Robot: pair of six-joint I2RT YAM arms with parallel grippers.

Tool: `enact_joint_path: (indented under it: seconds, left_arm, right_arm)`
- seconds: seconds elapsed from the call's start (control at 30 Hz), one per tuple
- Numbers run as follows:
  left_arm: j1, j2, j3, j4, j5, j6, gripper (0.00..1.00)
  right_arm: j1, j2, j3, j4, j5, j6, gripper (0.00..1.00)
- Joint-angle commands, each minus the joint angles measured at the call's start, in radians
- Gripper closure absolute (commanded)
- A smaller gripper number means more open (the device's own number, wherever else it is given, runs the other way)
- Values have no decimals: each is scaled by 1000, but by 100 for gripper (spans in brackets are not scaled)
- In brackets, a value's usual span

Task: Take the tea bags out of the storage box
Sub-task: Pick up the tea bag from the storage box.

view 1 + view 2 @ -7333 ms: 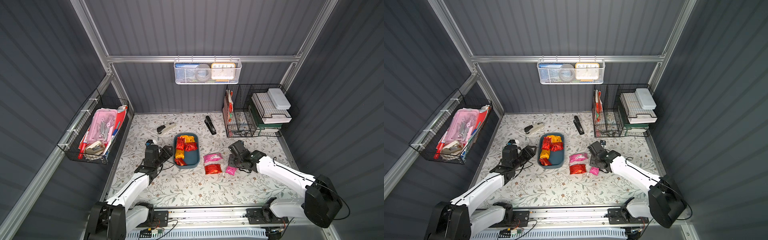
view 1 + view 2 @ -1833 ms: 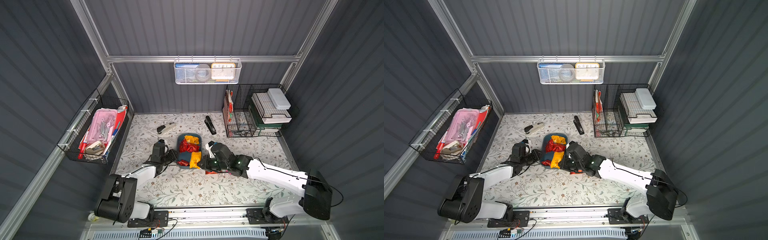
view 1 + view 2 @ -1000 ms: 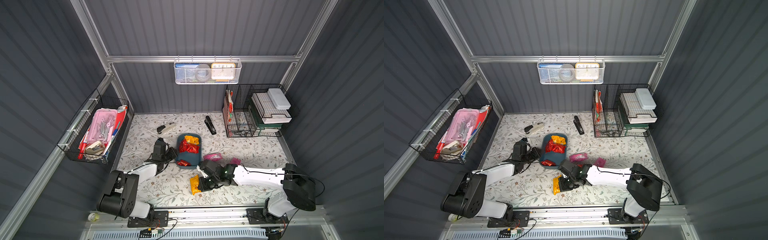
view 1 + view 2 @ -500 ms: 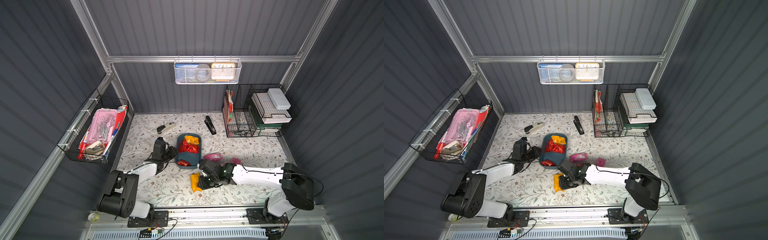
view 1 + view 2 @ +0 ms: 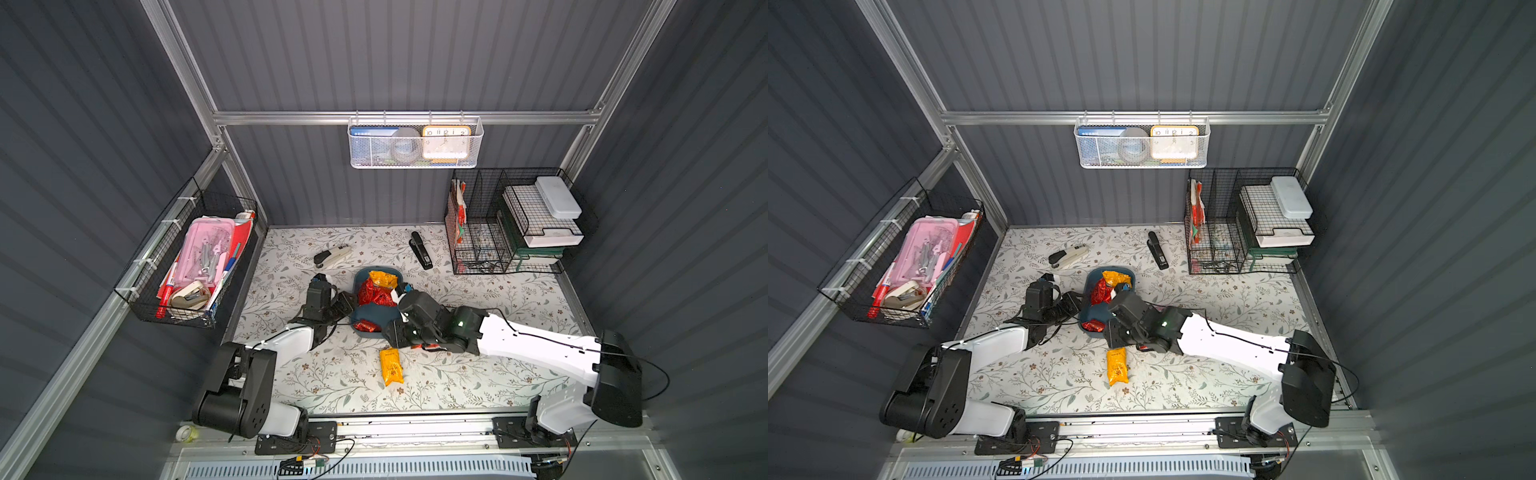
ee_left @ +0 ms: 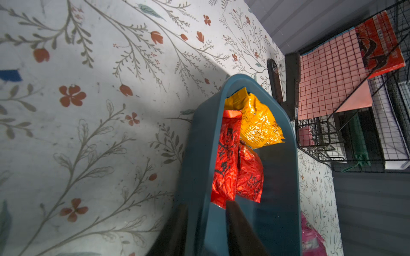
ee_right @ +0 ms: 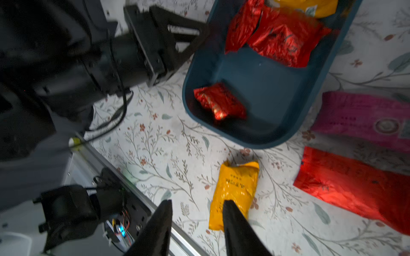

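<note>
Storage box [image 5: 371, 311] on the floral counter [image 5: 478, 286], holding some of the tea bags [image 6: 235, 168]: two red sachets and an orange sachet [image 6: 257, 124] crowd one end of the box, and a small red sachet [image 7: 219, 103] lies at the other. Left hand [image 6: 206, 206]: spread, its fingers astride the box's side wall, one inside and one outside. Right hand [image 7: 197, 202]: spread and empty, above a loose orange sachet [image 7: 235, 188] lying on the counter just outside the box; a magenta sachet [image 7: 363, 119] and a large red sachet [image 7: 355, 184] lie beside the box.
</note>
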Motion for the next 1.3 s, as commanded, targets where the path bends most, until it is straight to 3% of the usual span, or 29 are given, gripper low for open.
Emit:
enact_joint_path:
  seconds: [0.0, 0.2, 0.53, 0.93, 1.13, 1.27]
  left_arm:
    - [-4, -41, -8, -37, 5, 15, 57]
    - [-4, -108, -4, -123, -61, 19, 50]
    - [-3, -268, -78, -270, -227, -107, 51]
    - [-3, -293, -113, -234, -149, -106, 52]
    - [-3, -302, -117, -232, -140, -103, 53]
    - [-3, -320, -121, -233, -141, -103, 53]
  right_arm:
    - [-35, 95, 79, 52, 92, 111, 56]
    - [-74, 250, 192, 67, 138, 252, 54]
    - [-120, 447, 243, 195, -5, 372, 50]
    - [-145, 560, 302, 240, -14, 355, 50]
    - [-154, 611, 348, 245, -26, 360, 62]
    - [-154, 633, 358, 244, -25, 364, 63]
